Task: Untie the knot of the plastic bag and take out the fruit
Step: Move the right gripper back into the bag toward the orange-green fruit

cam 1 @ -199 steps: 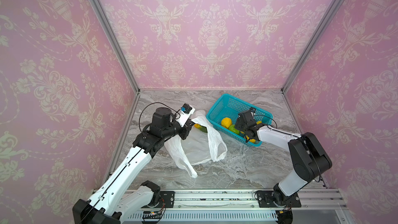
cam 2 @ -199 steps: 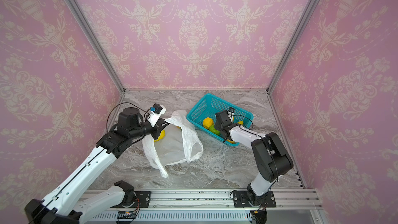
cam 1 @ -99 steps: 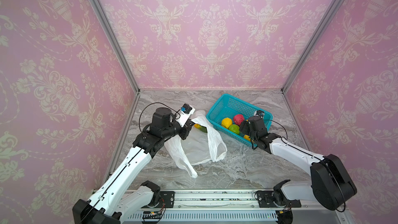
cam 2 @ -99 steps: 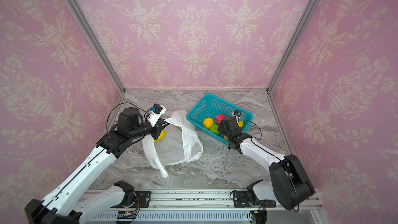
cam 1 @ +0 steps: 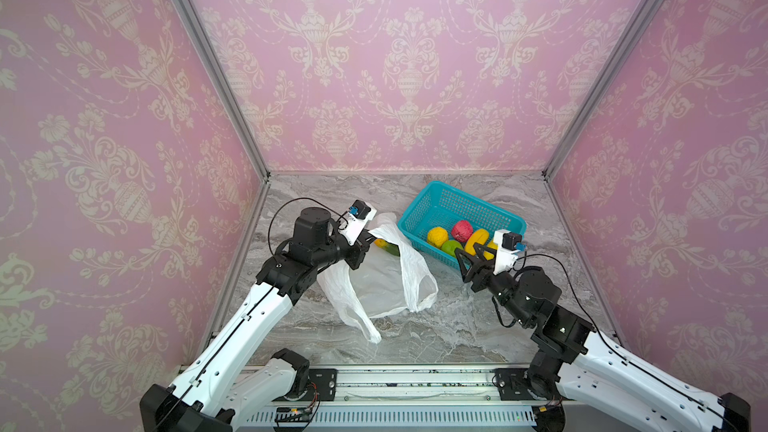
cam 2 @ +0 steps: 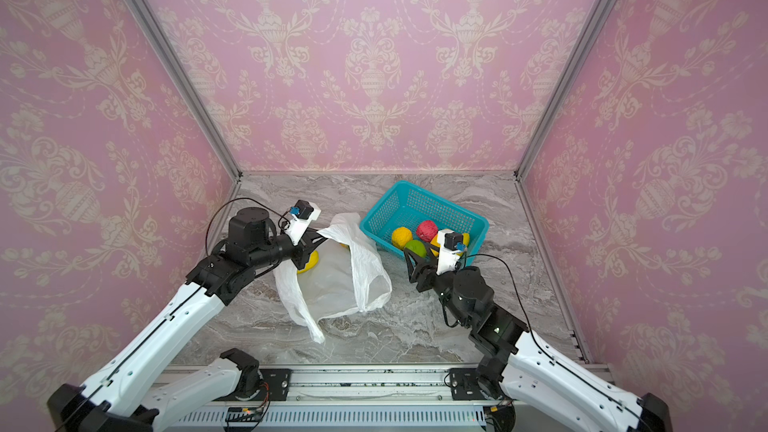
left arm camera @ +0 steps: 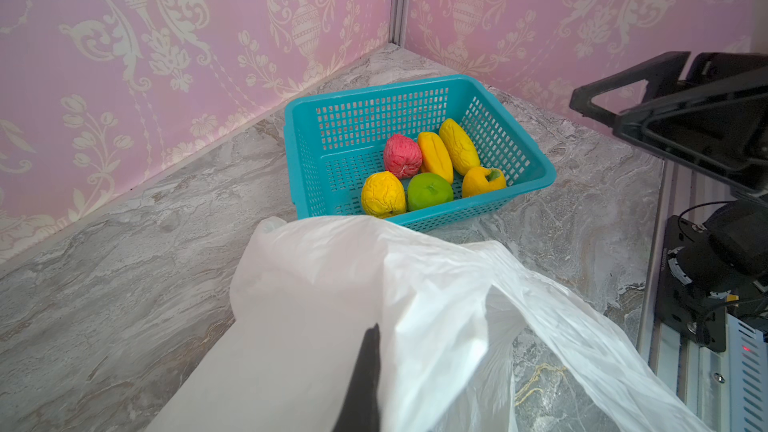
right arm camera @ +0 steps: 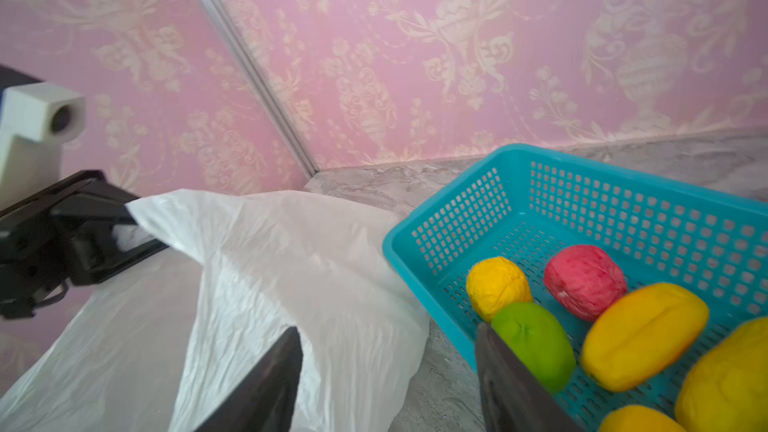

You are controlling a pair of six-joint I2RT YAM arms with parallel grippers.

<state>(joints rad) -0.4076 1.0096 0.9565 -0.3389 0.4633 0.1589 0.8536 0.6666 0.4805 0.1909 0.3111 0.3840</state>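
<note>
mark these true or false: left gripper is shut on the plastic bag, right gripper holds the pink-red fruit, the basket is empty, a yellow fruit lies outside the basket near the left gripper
1. The left gripper is shut on the plastic bag. True.
2. The right gripper holds the pink-red fruit. False: its jaws stand open and empty by the basket's near wall, and the pink-red fruit lies in the basket.
3. The basket is empty. False: six pieces of fruit lie in it.
4. A yellow fruit lies outside the basket near the left gripper. True.
</note>
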